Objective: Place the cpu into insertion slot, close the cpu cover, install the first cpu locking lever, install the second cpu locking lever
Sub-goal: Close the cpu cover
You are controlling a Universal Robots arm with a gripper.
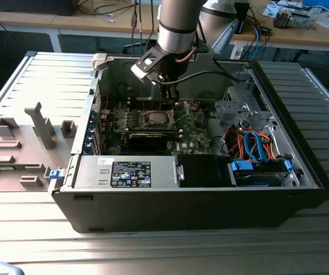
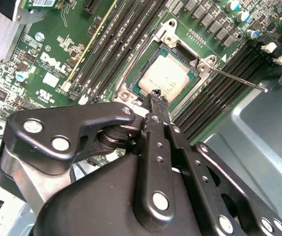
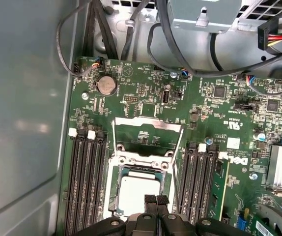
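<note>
The cpu (image 3: pixel 137 192) lies flat in the insertion slot (image 3: pixel 112 197) on the green motherboard (image 3: pixel 146 103), silver top up; the second wrist view shows the cpu (image 2: pixel 169 81) too. The cpu cover (image 3: pixel 147 133) stands open, tilted up behind the slot as a thin metal frame with a window. A thin wire locking lever (image 2: pixel 234 78) sticks out free beside the socket. My gripper (image 3: pixel 155 199) hovers just over the near edge of the cpu, fingers together and holding nothing. In the exterior view my gripper (image 1: pixel 169 98) hangs inside the case over the socket (image 1: pixel 155 118).
Black memory slots (image 3: pixel 84 182) flank the socket on both sides. Cables (image 3: pixel 180 59) run over the board's far edge. The case wall (image 3: pixel 28 98) stands close by. A power supply (image 1: pixel 127 172) and drive bay with blue and orange cables (image 1: pixel 256 154) fill the case front.
</note>
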